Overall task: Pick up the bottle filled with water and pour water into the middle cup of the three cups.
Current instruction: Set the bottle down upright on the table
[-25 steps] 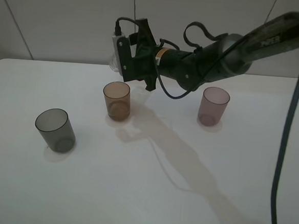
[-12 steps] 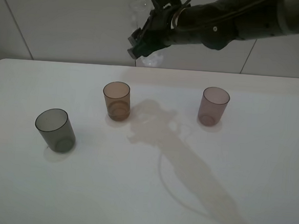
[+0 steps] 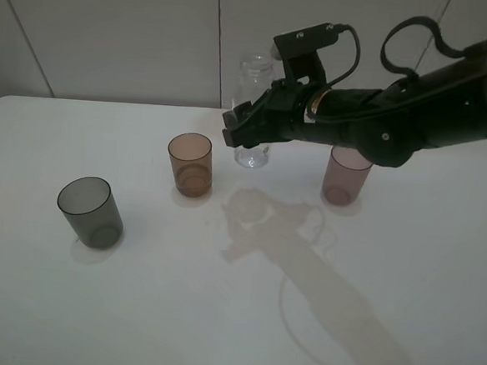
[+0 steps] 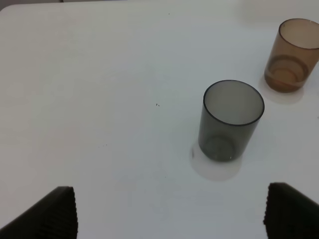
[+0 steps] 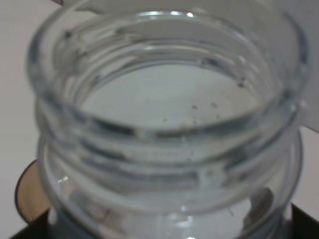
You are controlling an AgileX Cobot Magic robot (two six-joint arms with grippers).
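Note:
My right gripper [image 3: 254,131] is shut on the clear bottle [image 3: 257,73], which it holds upright, just above the table, between the orange-brown middle cup [image 3: 190,164] and the mauve-pink cup [image 3: 347,173]. The dark grey cup [image 3: 91,211] stands front left. The right wrist view is filled by the bottle's open threaded neck [image 5: 169,124], with an edge of the orange-brown cup [image 5: 27,196] beside it. My left gripper [image 4: 169,211] is open and empty, short of the grey cup [image 4: 232,119], with the orange-brown cup [image 4: 291,55] beyond it.
The white table [image 3: 134,308] runs to a pale wall at the back. My right arm [image 3: 415,119] and its cable reach in from the right over the mauve-pink cup. Its shadow lies across the table's middle.
The bottle was held tipped above the orange-brown cup. My right gripper swung it up and to the right, then lowered it, and it now stands upright.

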